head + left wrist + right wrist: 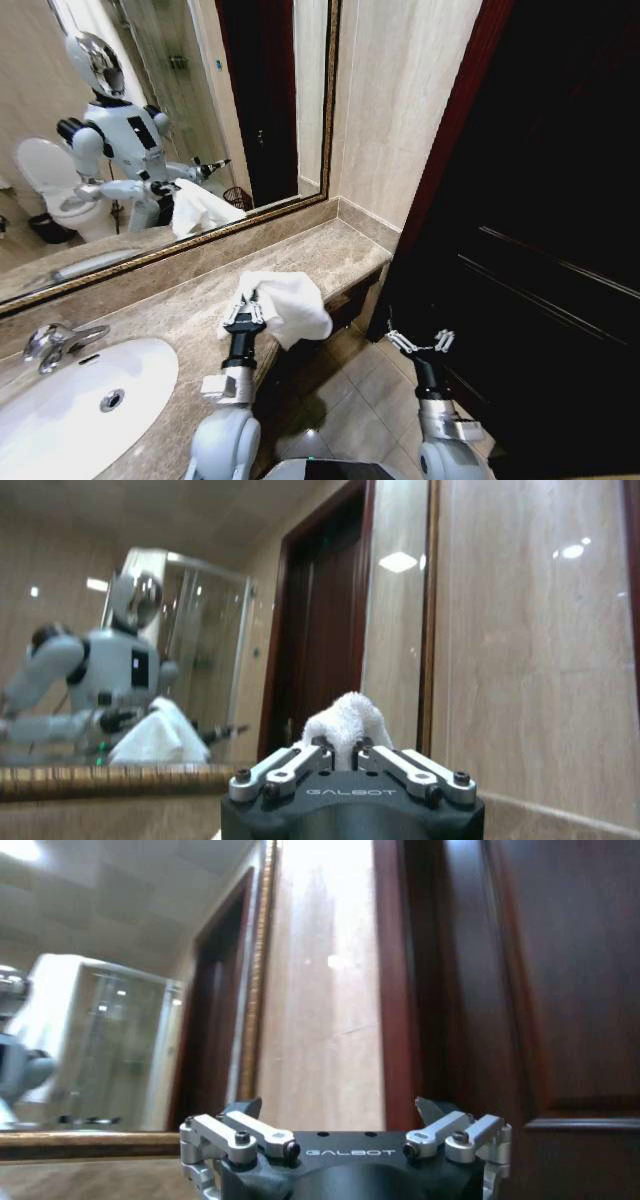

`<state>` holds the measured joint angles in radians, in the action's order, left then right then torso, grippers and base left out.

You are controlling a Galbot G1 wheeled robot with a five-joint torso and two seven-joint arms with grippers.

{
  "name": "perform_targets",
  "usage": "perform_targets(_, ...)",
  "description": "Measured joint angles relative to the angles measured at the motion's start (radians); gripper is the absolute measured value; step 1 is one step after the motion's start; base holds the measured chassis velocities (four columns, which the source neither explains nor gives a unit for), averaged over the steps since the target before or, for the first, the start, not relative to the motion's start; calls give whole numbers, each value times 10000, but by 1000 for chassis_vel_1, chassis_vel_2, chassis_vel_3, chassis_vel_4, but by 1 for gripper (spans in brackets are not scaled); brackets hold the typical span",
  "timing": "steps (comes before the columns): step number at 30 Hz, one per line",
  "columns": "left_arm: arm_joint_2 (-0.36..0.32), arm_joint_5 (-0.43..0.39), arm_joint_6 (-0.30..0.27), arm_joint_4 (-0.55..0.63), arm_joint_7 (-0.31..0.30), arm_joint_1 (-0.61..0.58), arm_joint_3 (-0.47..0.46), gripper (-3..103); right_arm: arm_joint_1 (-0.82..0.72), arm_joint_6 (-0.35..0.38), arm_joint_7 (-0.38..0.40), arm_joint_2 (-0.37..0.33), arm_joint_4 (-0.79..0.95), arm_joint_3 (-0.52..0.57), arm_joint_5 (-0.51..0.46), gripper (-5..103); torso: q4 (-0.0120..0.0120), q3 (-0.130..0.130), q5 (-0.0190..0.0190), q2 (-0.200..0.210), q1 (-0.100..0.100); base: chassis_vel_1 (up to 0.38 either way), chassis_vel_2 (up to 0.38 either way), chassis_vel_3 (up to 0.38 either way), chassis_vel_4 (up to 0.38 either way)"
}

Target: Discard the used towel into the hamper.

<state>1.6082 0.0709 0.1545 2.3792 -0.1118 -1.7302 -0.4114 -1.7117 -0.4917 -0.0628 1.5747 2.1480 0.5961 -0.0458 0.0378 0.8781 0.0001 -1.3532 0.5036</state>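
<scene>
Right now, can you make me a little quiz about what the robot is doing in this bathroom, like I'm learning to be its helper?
1. Which end effector holds the towel?
A. left
B. right
C. both
2. True or false: the right end effector is open and holds nothing.
3. Fill in: the towel hangs over the edge of the ____.

Key:
1. A. The left end effector is shut on the white towel, which pokes up between its fingers in the left wrist view.
2. True. It hovers above the floor tiles, beside the dark door.
3. Counter. The towel is at the marble counter end, away from the sink.
</scene>
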Motion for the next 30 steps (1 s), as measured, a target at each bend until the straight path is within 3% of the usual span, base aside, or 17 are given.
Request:
perform_targets(5, -1, 441, 73, 391, 106, -372, -14, 8, 29, 49, 66, -262, -65, 430, -746, 100, 0, 0, 1, 0, 0, 0, 0, 0, 0)
perform_targets(9, 0, 781, 89, 737, 250, -819, 73, 8, -166, 203, -697, -369, -115, 881, -1561, 100, 1, 0, 2, 0, 0, 0, 0, 0, 0)
perform_targets(12, -1, 912, 87, 1146, 253, -1272, 222, 8, -341, 985, -2193, -360, -309, 2531, -2839, 100, -3, 0, 0, 0, 0, 0, 0, 0, 0)
perform_targets(15, -1, 922, 29, 1257, 331, -1439, 349, 8, -546, 1061, -2303, -423, -363, 3105, -3411, 100, -2, 0, 1, 0, 0, 0, 0, 0, 0)
perform_targets(25, -1, 1257, -231, 917, 719, -1292, 625, 8, -826, 586, -2010, -144, -228, 3024, -3402, 100, 0, 0, -1, 0, 0, 0, 0, 0, 0)
perform_targets(30, -1, 1330, -46, 787, 779, -1235, 607, 8, -858, 249, -2013, -100, -312, 2866, -3213, 100, 1, 0, 0, 0, 0, 0, 0, 0, 0)
